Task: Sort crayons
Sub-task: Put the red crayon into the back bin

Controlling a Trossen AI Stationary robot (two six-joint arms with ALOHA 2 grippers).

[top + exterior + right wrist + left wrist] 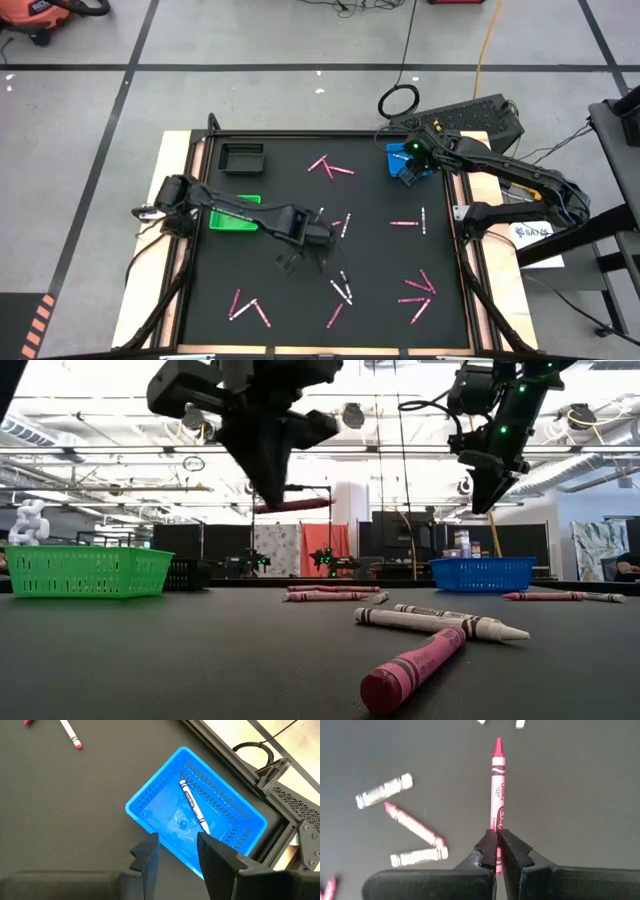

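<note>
My left gripper [497, 851] hangs over the middle of the black table [300, 190], shut on a pink crayon [497, 785]; the low view shows that crayon [295, 505] lifted well above the table. Pink and white crayons [415, 827] lie loose on the table below it. My right gripper [177, 851] stands open above the blue tray [150, 800] at the far right, nothing between its fingers. A white crayon [192, 811] lies flat on that tray's floor. My left gripper pinches the pink crayon's blunt end [497, 834] between its two fingers. The fingers point steeply down. The crayon sticks out past the fingertips, roughly level [310, 503], its pointed tip [498, 744] away from the gripper, clear of the table.
A green tray [233, 218] stands at the table's left under the left arm, a black tray [242, 157] at the far left. Crayon groups lie at the far middle [330, 167], right [408, 222], near right [420, 292] and near left [248, 306].
</note>
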